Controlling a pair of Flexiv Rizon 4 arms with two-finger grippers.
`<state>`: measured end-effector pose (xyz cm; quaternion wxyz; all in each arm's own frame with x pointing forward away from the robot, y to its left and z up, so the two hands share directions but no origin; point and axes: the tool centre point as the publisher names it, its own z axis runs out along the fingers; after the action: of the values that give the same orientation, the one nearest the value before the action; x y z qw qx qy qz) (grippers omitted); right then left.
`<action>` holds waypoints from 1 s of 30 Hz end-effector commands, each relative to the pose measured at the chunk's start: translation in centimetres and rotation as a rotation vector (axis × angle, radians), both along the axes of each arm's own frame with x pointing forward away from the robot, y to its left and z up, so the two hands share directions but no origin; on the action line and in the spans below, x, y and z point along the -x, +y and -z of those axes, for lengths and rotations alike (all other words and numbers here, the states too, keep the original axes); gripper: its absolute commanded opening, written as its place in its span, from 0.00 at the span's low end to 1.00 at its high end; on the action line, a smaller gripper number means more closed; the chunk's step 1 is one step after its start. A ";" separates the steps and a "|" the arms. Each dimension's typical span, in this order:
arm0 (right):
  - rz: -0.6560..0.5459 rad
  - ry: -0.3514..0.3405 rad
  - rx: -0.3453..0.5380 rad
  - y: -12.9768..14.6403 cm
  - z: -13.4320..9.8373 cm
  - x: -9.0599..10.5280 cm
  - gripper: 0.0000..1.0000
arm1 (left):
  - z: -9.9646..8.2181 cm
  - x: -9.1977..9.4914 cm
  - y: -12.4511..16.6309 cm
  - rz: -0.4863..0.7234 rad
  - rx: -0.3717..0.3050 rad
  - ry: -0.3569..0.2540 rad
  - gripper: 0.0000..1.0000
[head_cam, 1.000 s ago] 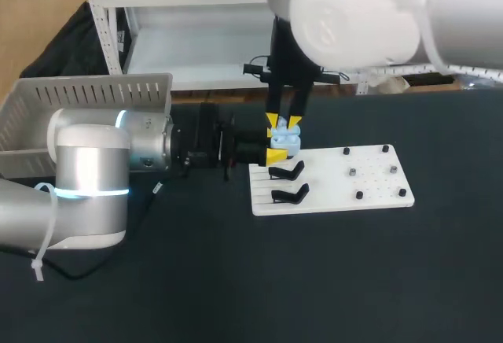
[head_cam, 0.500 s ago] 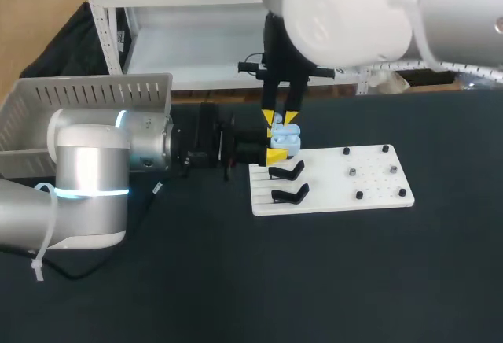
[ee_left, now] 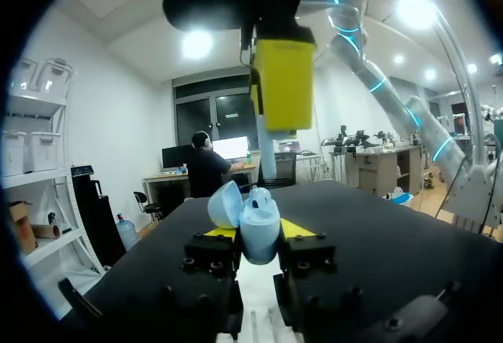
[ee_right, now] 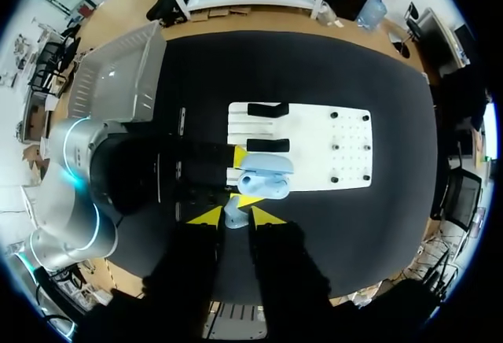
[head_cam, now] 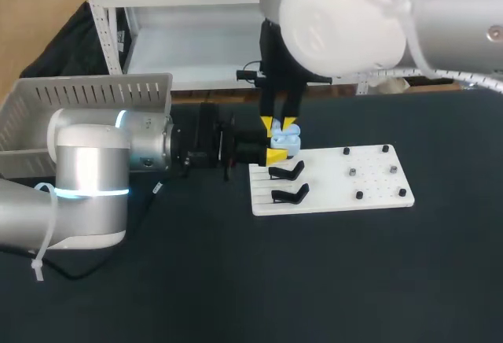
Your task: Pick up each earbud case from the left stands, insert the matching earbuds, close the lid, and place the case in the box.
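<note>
A light blue earbud case [head_cam: 286, 141] with its lid [ee_left: 225, 204] swung open is held just above the white board's left end. My left gripper [head_cam: 276, 153] is shut on the case from both sides, seen close up in the left wrist view as the case [ee_left: 260, 229] between the yellow tips. My right gripper [head_cam: 279, 127] points straight down right over the open case. In the right wrist view its tips [ee_right: 236, 217] pinch a small pale blue earbud [ee_right: 235, 212] beside the case [ee_right: 264, 178]. Two black stands [head_cam: 288, 171] [head_cam: 291, 194] stand bare.
The white board [head_cam: 369, 186] carries small black pegs on its right half. A grey slatted box [head_cam: 47, 115] sits at the table's far left behind my left arm. Dark tabletop lies open in front of and to the right of the board.
My right arm has shifted a little to the left above the case, gripper still pointing down. The left arm and the case have stayed put.
</note>
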<state>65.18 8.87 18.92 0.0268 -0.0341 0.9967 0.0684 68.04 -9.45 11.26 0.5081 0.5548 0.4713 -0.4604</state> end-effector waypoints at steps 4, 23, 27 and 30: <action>-0.001 0.006 -0.002 0.0 0.8 0.1 0.00 | 0.0 0.0 0.0 -0.002 0.002 -0.001 0.00; 0.006 0.016 0.008 -0.4 2.1 -0.5 0.00 | 0.0 0.0 0.0 -0.002 0.002 -0.001 0.00; 0.011 0.017 0.009 -0.5 2.3 -0.7 0.00 | 0.0 0.0 0.0 -0.002 0.002 -0.001 0.00; 0.014 0.017 0.006 -0.6 2.4 -0.8 0.00 | 0.0 0.0 0.0 -0.002 0.002 -0.001 0.00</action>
<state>66.01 8.27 16.68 0.0182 -0.0276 0.9973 0.0648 68.03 -9.43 11.22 0.5080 0.5548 0.4714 -0.4604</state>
